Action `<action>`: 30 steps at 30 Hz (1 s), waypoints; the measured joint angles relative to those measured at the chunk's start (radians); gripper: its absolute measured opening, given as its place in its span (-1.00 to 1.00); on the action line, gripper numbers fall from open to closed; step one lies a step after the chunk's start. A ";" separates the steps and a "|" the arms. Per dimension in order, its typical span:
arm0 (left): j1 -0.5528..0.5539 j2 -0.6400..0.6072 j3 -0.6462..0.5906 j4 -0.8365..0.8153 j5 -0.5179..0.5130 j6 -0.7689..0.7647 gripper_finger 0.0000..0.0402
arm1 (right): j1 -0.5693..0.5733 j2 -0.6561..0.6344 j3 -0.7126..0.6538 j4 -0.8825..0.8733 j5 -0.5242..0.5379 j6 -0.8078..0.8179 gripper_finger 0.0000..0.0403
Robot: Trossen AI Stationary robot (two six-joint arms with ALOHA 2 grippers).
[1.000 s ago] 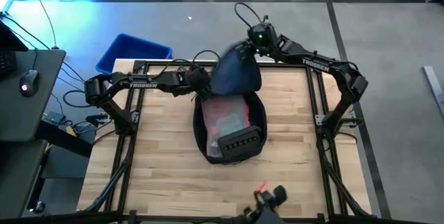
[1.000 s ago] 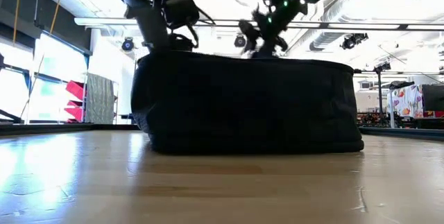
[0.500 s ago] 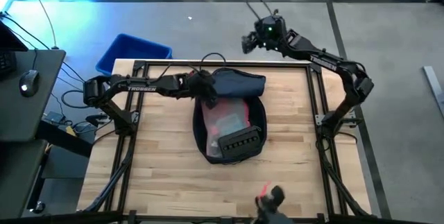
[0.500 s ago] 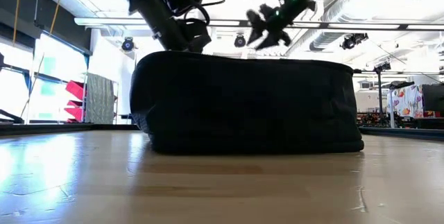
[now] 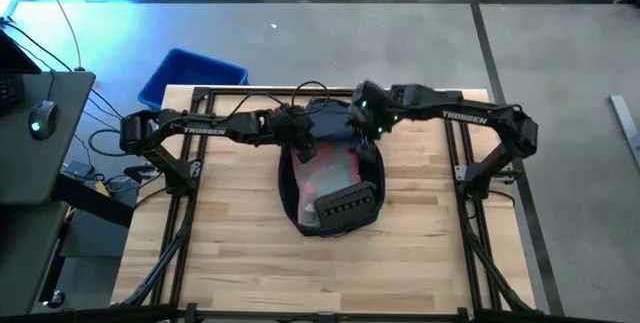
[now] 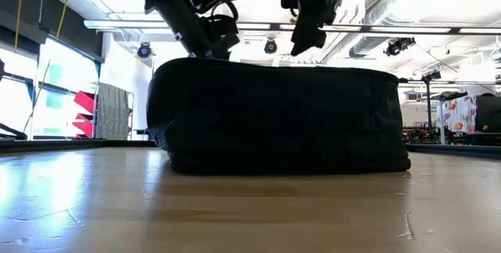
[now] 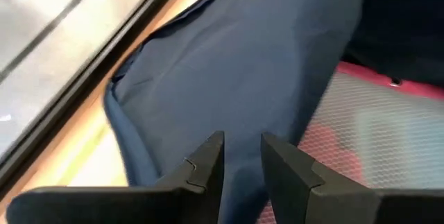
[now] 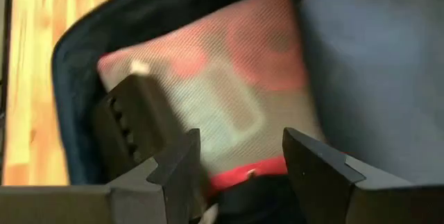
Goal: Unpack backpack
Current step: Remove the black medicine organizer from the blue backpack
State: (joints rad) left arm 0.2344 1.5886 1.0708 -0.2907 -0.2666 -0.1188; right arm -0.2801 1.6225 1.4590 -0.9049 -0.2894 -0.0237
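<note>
Both grippers work at the backpack (image 5: 332, 178): the left gripper (image 7: 241, 156) is part open just above the folded-back flap (image 7: 243, 64), next to the exposed red mesh pouch (image 8: 208, 92), while the right gripper (image 8: 239, 158) hovers above with fingers apart.

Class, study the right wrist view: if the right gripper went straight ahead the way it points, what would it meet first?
Probably the red mesh pouch lying inside the open backpack; the right gripper is open and points into it, though depth is unclear.
</note>
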 joint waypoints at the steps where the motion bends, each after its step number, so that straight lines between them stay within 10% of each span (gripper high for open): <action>1: -0.005 -0.004 0.000 -0.004 0.019 0.000 -0.63 | 0.017 0.006 0.000 -0.008 -0.001 0.007 -0.06; 12: -0.216 -0.106 0.000 -0.064 0.086 -0.143 -0.63 | 0.040 0.093 -0.164 0.043 0.030 0.027 -0.27; 16: -0.325 -0.110 0.000 -0.067 -0.001 -0.278 -0.63 | 0.079 0.100 -0.246 0.098 0.160 0.074 -0.48; 23: -0.492 -0.104 0.000 -0.062 -0.180 -0.552 -0.63 | 0.197 0.100 -0.302 0.069 -0.023 0.036 -0.82; 30: -0.624 -0.104 0.001 -0.054 -0.258 -0.744 -0.64 | 0.288 0.100 -0.295 0.123 0.174 0.125 -0.99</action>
State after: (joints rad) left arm -0.3899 1.4845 1.0714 -0.3445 -0.5243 -0.8632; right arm 0.0083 1.7222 1.1641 -0.7822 -0.1158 0.1016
